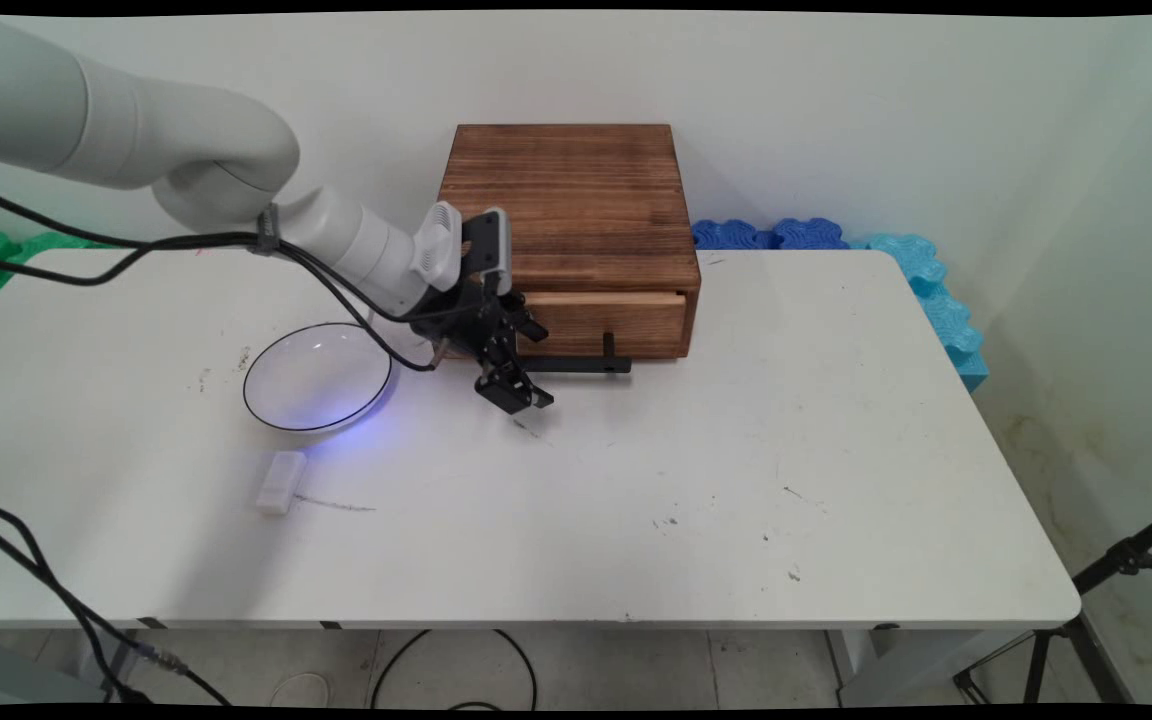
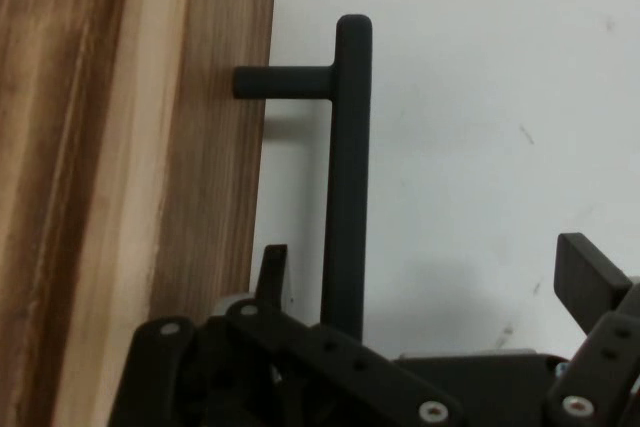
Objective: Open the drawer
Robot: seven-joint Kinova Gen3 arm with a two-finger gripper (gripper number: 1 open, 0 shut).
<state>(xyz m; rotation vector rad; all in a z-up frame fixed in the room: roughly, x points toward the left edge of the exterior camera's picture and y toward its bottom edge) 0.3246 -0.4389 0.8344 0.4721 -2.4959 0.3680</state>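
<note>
A dark wooden box (image 1: 566, 205) stands at the back of the white table, with a lighter drawer front (image 1: 626, 322) facing the near side. A black bar handle (image 1: 581, 366) (image 2: 347, 177) sticks out from the drawer on short posts. My gripper (image 1: 542, 365) (image 2: 425, 259) is open at the bar's left end, low over the table. The bar runs between the two fingers without being clamped. In the hand view one fingertip (image 2: 271, 265) lies between the bar and the drawer front (image 2: 150, 177), and the other fingertip (image 2: 588, 282) stands well off on the far side.
A shallow white bowl with a dark rim (image 1: 317, 377) sits left of the gripper. A small white block (image 1: 281, 482) lies in front of it. Blue foam pieces (image 1: 921, 270) lie along the table's back right edge, and a tripod (image 1: 1116, 570) stands off its right side.
</note>
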